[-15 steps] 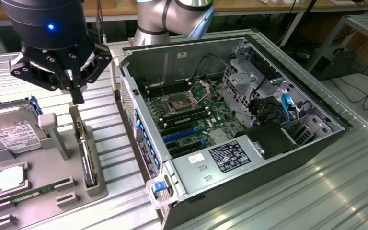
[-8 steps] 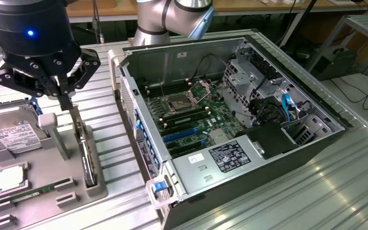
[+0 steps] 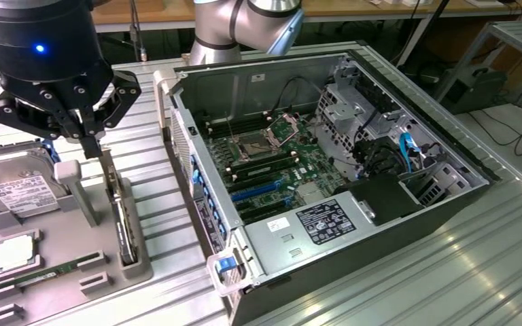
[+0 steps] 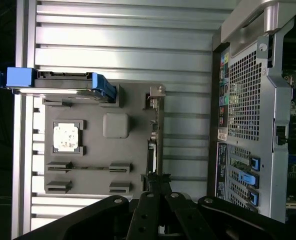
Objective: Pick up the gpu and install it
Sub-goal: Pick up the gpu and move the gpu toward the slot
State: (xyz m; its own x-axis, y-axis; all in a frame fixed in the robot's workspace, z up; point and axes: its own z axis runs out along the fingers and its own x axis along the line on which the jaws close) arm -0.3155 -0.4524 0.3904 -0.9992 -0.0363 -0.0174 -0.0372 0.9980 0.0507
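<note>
The gpu [image 3: 120,217] stands on its edge in a slot of the grey tray [image 3: 62,292], thin and dark with a metal bracket at one end. My gripper [image 3: 92,146] hangs well above the tray, over the gpu, fingers shut with nothing visible between them. In the wrist view the gpu [image 4: 155,135] appears edge-on, running away from the shut gripper [image 4: 155,186]. The tips do not touch the card. The open computer case [image 3: 334,170] lies to the exterior view's right of the tray, its motherboard and blue expansion slots [image 3: 261,190] exposed.
On the tray [image 4: 133,100] also rest a silver hard drive [image 3: 21,190] with a white label, a square processor [image 3: 11,252] and a green memory stick [image 3: 48,275]. A grey post [image 3: 79,193] stands close beside the gpu. The case's rear wall [image 4: 248,100] borders the tray.
</note>
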